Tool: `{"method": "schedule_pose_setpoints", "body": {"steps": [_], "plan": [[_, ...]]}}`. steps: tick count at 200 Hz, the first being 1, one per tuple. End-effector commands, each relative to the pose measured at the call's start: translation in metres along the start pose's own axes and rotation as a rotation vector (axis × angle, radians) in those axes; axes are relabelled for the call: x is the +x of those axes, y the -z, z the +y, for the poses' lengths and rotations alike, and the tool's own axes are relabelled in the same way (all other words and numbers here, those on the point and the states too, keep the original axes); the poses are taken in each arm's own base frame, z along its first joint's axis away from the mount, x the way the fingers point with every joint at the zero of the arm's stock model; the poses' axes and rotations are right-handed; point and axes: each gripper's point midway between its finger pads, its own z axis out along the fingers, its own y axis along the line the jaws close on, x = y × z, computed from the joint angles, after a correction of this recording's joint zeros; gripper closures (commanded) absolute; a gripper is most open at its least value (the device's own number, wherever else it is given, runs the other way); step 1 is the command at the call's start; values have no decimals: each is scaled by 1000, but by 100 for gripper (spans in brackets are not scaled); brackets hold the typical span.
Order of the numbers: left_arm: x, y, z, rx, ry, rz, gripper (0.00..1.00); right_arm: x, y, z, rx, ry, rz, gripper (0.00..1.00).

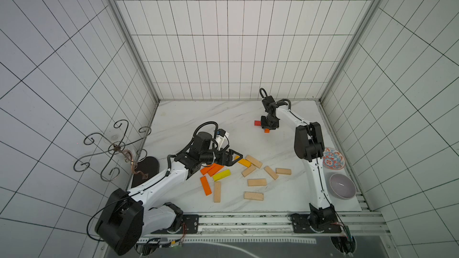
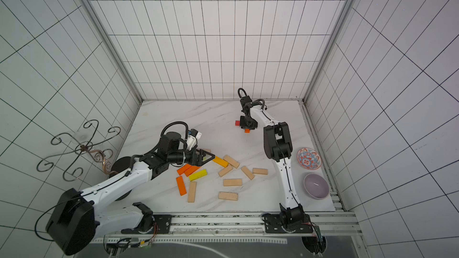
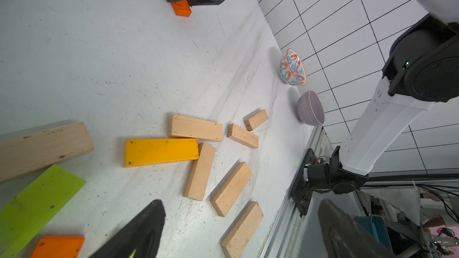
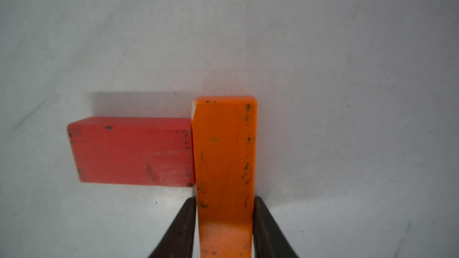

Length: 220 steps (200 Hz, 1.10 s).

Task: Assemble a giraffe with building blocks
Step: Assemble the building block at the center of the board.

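Here, the left gripper (image 1: 236, 158) hangs with fingers spread wide beside the amber block (image 1: 244, 163) among the loose blocks (image 1: 257, 182) toward six o'clock of the table (image 1: 198, 120). Toward one o'clock, the right gripper (image 4: 224, 202) pinches the orange block (image 4: 223, 150) by its long sides; the red block (image 1: 257, 122) touches it at nine o'clock.

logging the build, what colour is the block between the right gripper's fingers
That's the orange block, in the right gripper; clearest in the right wrist view.
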Motion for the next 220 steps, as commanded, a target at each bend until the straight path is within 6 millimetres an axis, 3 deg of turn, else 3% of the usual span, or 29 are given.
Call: {"method": "schedule_pose_setpoints", "body": {"steps": [1, 161, 220], "plan": [[-12, 2, -7, 16, -32, -28, 3, 12, 1, -7, 32, -5, 55, 64], [-13, 4, -8, 10, -38, -34, 3, 26, 8, -7, 34, -3, 76, 75], [-13, 3, -6, 5, -37, -33, 3, 26, 6, -3, 28, 5, 77, 74]]}}
